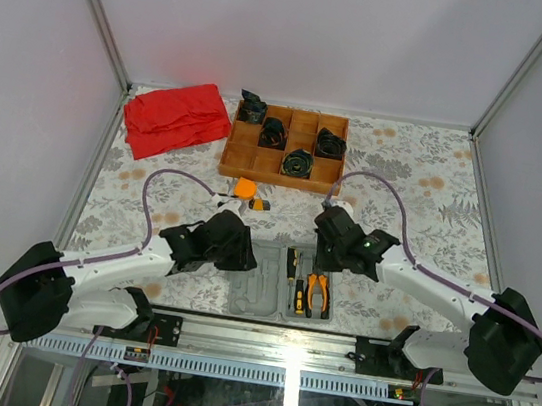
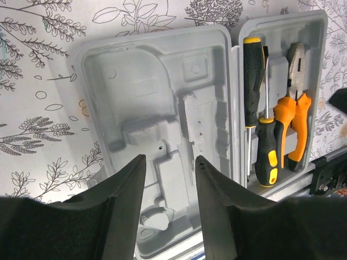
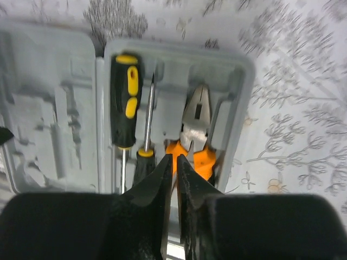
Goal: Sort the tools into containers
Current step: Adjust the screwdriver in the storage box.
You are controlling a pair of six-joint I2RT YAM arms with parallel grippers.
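The grey tool case [image 1: 258, 284] lies open at the near table edge. Its right half holds two black-and-yellow screwdrivers [image 2: 252, 70] [image 3: 124, 97] and orange-handled pliers [image 2: 293, 119] [image 3: 196, 122]. The left half [image 2: 146, 81] shows only bare moulded recesses. My left gripper [image 2: 169, 158] hangs open and holds nothing over that left half. Over the pliers' handles my right gripper [image 3: 174, 156] is open by only a thin slit, with nothing between the fingers. A round orange tape measure [image 1: 245, 188] and a small yellow-grey piece [image 1: 261, 204] lie on the cloth beyond the case.
A brown wooden compartment tray [image 1: 230, 147] with black coiled bundles [image 1: 297, 163] stands at the back centre. A red cloth [image 1: 174, 117] is bunched at the back left. The metal rail [image 1: 262, 335] runs just in front of the case.
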